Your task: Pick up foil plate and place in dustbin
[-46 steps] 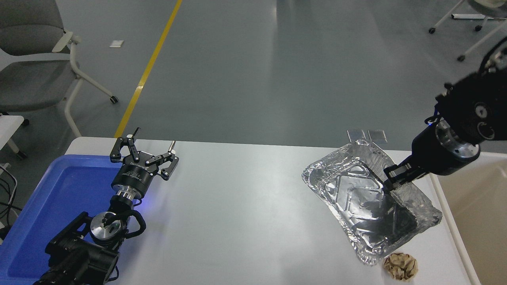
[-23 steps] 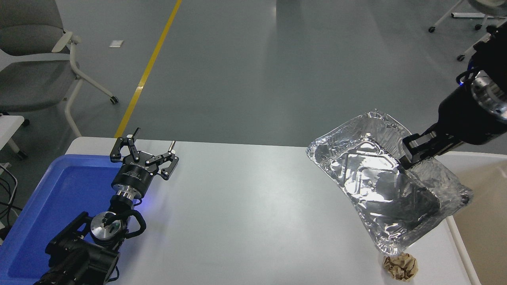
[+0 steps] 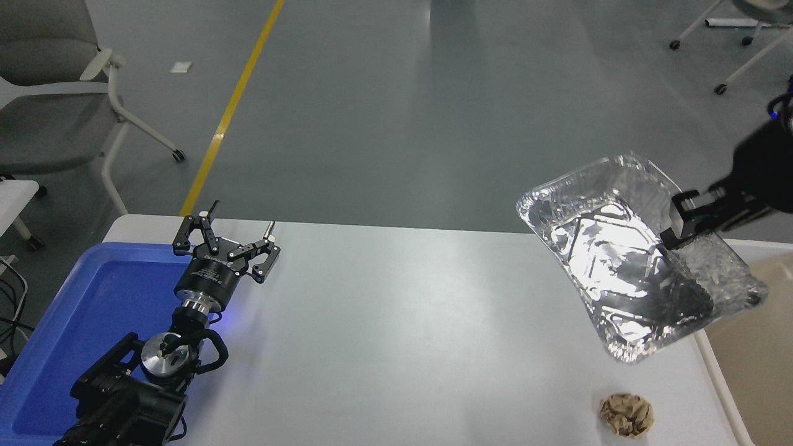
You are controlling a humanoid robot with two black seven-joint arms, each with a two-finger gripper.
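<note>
Right, my right end effector (image 3: 672, 238) grips one foil plate (image 3: 610, 260), tilted above the tabletop (image 3: 403, 322) beside the dustbin (image 3: 753, 334); one brown paper ball (image 3: 626, 415) below; left end effector (image 3: 224, 238) spread wide beside one blue tray (image 3: 74, 310).

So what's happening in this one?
The right gripper is shut on the rim of the foil plate and holds it tilted in the air above the table's right end, partly over the dustbin at the right edge. The plate is not in the bin yet. A crumpled brown paper ball lies on the table below it. The left gripper is parked, open, by the blue tray.
</note>
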